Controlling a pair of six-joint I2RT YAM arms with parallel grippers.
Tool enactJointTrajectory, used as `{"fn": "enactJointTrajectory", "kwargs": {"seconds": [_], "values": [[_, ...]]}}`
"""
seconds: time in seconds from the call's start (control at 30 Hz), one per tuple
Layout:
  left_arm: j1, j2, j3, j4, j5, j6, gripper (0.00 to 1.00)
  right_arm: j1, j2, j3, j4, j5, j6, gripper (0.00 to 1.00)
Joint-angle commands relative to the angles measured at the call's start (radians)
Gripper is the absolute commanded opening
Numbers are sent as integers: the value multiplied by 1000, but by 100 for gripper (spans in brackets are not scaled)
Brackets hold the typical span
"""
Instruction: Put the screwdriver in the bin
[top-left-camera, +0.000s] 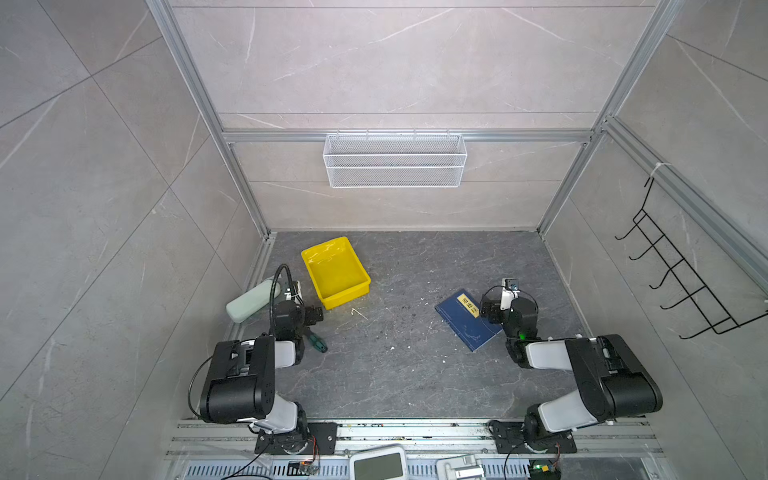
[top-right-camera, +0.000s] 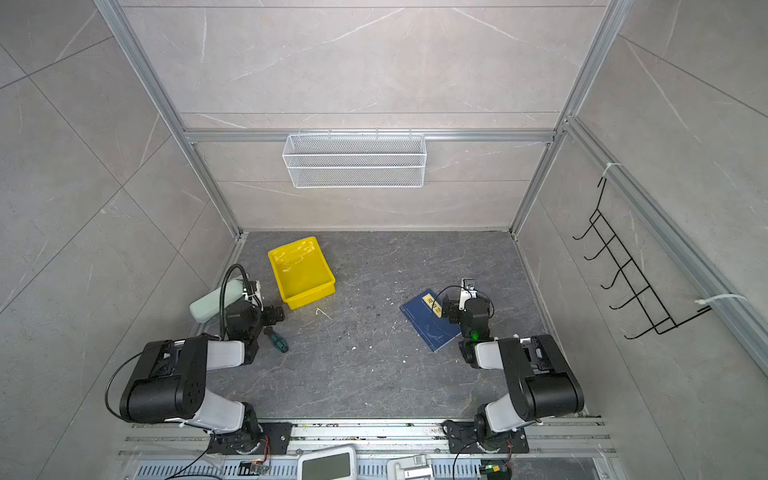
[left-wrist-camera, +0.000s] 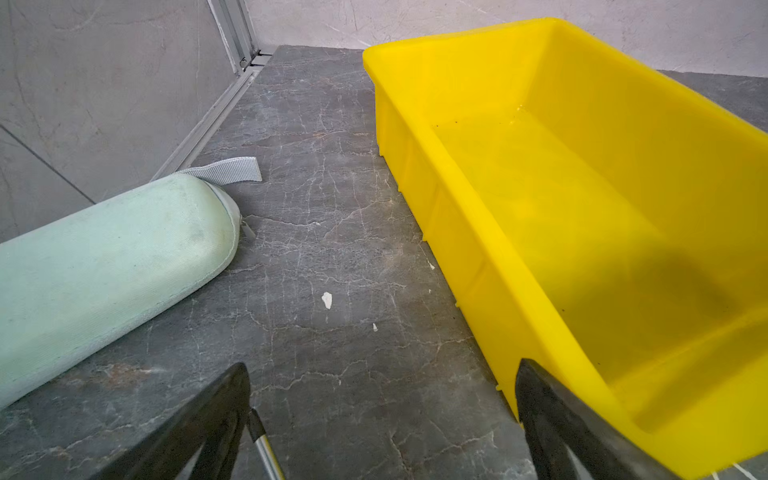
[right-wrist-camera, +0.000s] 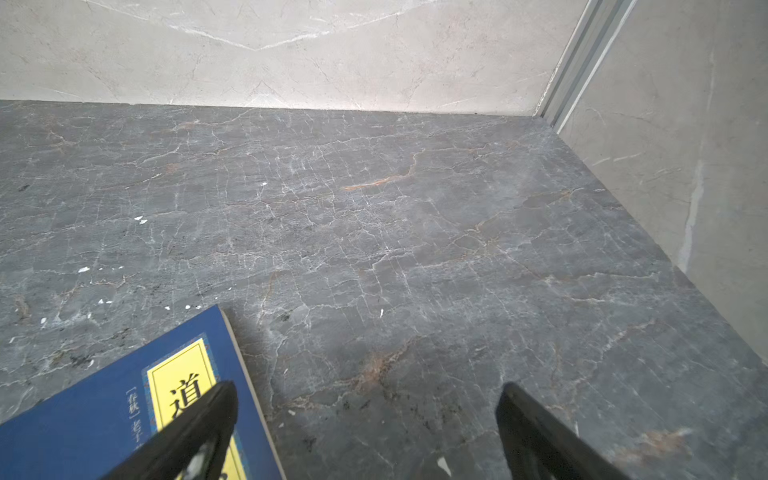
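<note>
The screwdriver (top-left-camera: 318, 342) (top-right-camera: 278, 340) lies flat on the dark table in both top views, its green and black handle toward the front. Only its thin shaft (left-wrist-camera: 262, 441) shows in the left wrist view, next to one finger. My left gripper (top-left-camera: 312, 314) (top-right-camera: 275, 314) (left-wrist-camera: 380, 365) hovers open over the shaft end and holds nothing. The yellow bin (top-left-camera: 345, 297) (top-right-camera: 309, 298) (left-wrist-camera: 415, 174) stands just behind it and looks empty. My right gripper (top-left-camera: 487, 309) (top-right-camera: 449, 309) (right-wrist-camera: 365, 388) is open over the corner of a blue book.
A pale green pouch (top-left-camera: 249, 301) (left-wrist-camera: 104, 266) lies by the left wall, close to my left arm. The blue book (top-left-camera: 465, 324) (right-wrist-camera: 104, 415) lies at the right. A white wire basket (top-left-camera: 395, 160) hangs on the back wall, a black hook rack (top-left-camera: 681, 270) on the right wall.
</note>
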Motion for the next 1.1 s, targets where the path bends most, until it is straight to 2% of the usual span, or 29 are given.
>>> {"fn": "enactJointTrajectory", "kwargs": {"seconds": [0.0, 0.77, 0.9, 1.07], "values": [[-1, -4, 15, 22, 10, -6, 100, 2, 6, 14, 22, -3, 7, 99], [-1, -5, 15, 22, 10, -6, 100, 2, 5, 14, 24, -2, 8, 99], [-1, -38, 1, 25, -62, -29, 100, 2, -13, 7, 24, -20, 2, 99], [-17, -214, 38, -205, -132, -61, 100, 4, -172, -1, -97, -54, -11, 99]]}}
